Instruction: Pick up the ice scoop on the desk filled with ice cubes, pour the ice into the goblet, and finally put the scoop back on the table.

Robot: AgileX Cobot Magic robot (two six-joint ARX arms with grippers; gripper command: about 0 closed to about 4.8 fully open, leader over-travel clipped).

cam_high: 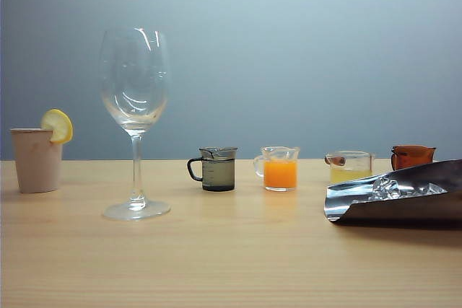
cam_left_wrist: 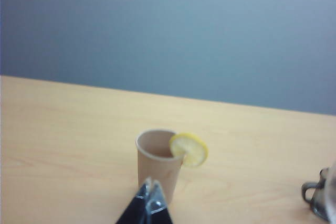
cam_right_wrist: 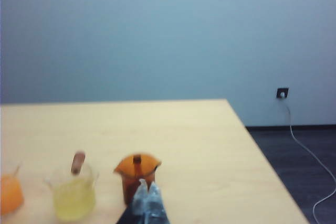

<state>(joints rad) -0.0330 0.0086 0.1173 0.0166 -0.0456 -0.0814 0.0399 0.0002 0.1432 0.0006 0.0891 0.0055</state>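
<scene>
Both grippers are pressed together and hold nothing: the left gripper (cam_left_wrist: 149,195) points at a beige cup (cam_left_wrist: 158,163) bearing a lemon slice (cam_left_wrist: 189,149), the right gripper (cam_right_wrist: 147,196) at an amber jug (cam_right_wrist: 137,177). The ice scoop (cam_high: 398,202) lies on the desk (cam_high: 216,257), ice cubes (cam_high: 393,190) inside, well apart from the empty goblet (cam_high: 135,120).

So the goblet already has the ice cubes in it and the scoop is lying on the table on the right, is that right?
Not quite. In the exterior view the goblet is empty; the ice cubes lie in the scoop. The scoop does lie on the table on the right.
</scene>
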